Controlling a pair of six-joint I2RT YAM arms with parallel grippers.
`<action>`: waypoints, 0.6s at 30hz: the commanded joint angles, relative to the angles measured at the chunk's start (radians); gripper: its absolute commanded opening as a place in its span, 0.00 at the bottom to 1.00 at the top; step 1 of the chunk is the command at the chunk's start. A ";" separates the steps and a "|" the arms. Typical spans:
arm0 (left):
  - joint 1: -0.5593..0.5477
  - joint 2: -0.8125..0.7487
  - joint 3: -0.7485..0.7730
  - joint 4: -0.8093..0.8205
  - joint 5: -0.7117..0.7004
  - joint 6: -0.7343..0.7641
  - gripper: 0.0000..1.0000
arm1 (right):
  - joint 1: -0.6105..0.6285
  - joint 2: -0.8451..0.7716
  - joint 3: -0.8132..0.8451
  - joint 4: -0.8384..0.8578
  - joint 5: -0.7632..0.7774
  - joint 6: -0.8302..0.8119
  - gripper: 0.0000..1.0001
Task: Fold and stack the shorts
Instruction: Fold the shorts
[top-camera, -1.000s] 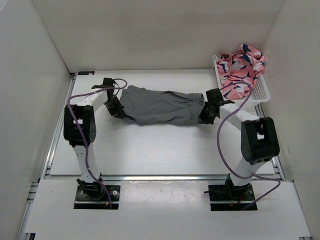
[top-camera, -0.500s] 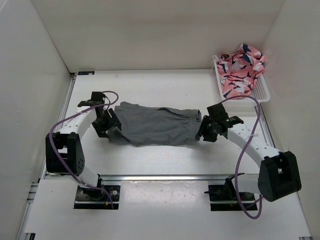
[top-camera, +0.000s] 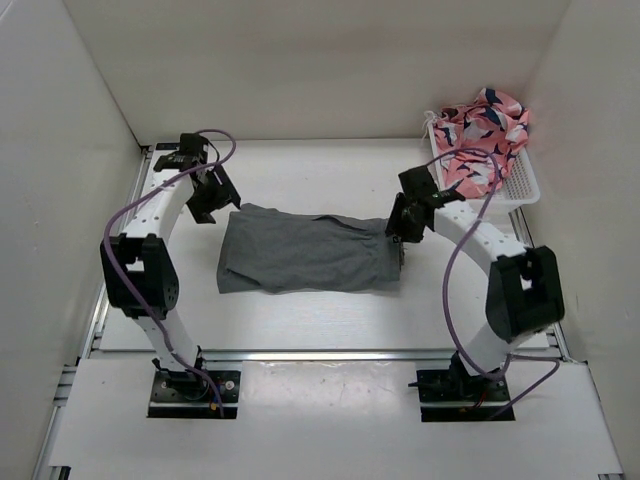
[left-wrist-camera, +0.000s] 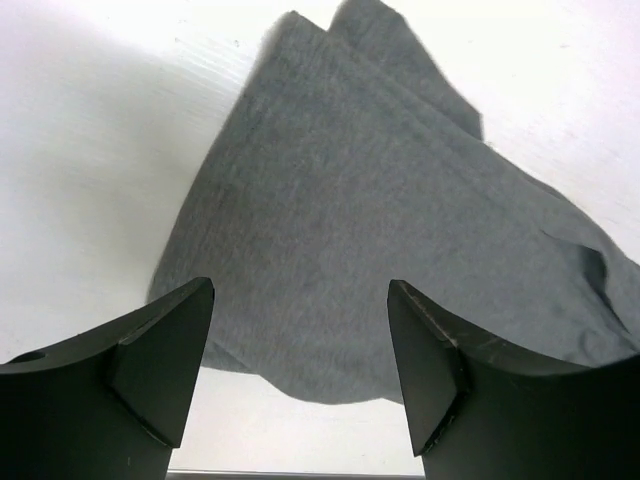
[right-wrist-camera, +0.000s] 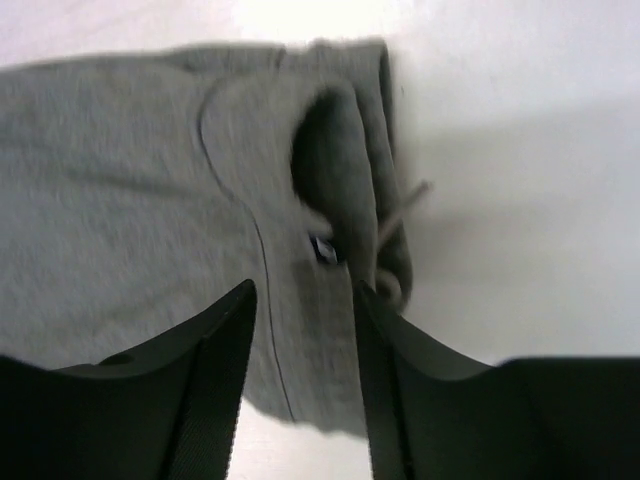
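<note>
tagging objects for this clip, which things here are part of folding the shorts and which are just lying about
Part of the job:
- grey shorts, lying flat
- left gripper, open above them
- right gripper, open above the waistband end

Just lying about:
- white basket, far right
- pink patterned cloth in it, untouched

A flat white table (top-camera: 300, 310) with white walls around it. A pair of plain mid-grey soft fabric shorts (top-camera: 305, 255) lies flat across its middle, folded lengthwise, waistband at the right end. A white perforated plastic basket (top-camera: 525, 182) sits in the far right corner.
</note>
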 joint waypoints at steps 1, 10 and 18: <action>-0.005 0.035 0.049 -0.034 0.002 0.016 0.81 | -0.008 0.092 0.090 0.026 0.028 -0.047 0.45; -0.014 0.044 0.049 -0.034 0.002 0.016 0.80 | -0.026 0.143 0.170 0.026 -0.011 -0.047 0.00; -0.014 0.084 0.080 -0.044 0.011 0.025 0.80 | -0.066 0.173 0.265 0.019 0.018 -0.024 0.00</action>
